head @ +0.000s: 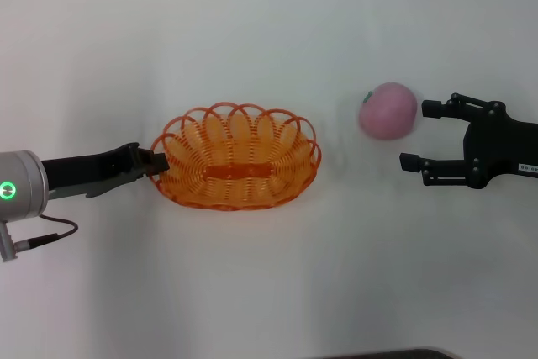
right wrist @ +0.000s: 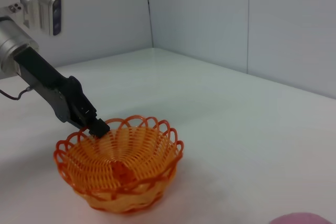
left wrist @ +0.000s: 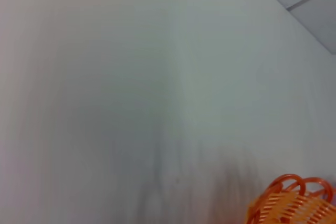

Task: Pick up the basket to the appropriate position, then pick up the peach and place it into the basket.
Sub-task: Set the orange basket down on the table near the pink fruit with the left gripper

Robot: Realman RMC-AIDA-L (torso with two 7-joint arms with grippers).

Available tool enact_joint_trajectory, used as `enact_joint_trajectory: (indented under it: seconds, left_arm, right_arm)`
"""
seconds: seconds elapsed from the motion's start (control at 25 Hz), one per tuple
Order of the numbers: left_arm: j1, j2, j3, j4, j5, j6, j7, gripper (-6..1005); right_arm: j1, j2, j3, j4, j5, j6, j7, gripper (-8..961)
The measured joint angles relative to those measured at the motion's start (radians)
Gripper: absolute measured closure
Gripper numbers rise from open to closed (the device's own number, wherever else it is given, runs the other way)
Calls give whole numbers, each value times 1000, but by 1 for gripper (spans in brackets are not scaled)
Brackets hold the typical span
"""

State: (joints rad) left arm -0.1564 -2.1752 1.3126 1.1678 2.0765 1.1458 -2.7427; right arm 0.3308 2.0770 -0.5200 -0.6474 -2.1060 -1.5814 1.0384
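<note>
The oval orange wire basket [head: 237,157] is at the middle of the white table. My left gripper [head: 155,163] is at the basket's left end, shut on its looped rim. The right wrist view shows the left gripper's fingers [right wrist: 97,127] clamped on the rim of the basket [right wrist: 121,166]. A bit of the rim shows in the left wrist view [left wrist: 294,203]. The pink peach [head: 388,110] lies to the right of the basket, apart from it. My right gripper [head: 414,134] is open just right of the peach, not holding it. The peach's top shows in the right wrist view [right wrist: 302,219].
The white table [head: 269,292] spreads all around the basket and the peach. Grey walls [right wrist: 210,14] stand behind the table. A cable [head: 42,237] hangs from my left arm.
</note>
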Motion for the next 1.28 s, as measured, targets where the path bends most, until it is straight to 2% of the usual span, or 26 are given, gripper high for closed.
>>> enact_joint_trajectory:
  seconds: [0.16,0.56,0.68,0.88,1.12,1.28]
  left_arm:
    - [0,0,-3,-5,-14,9,7,947]
    - [-9,0,-37,-45,-46,48,36,777]
    - [-4,0,-79,-65,-96,87,89,732]
    - [-3,0,-162,-115,-184,168,201,577]
    - [-17,5,-243,-148,-192,226,271,436]
    - [-27,10,-304,-179,-188,240,306,382]
  right_arm:
    - [0,0,0,0,0,0,0,10]
    - [1,0,0,0,0,0,0,10]
    - [1,0,0,0,0,1,-1,10]
    - [5,0,0,0,0,1,-1,10]
    - [6,0,1,0,0,1,-2,10]
    - [8,2,2,0,0,2,-2,10]
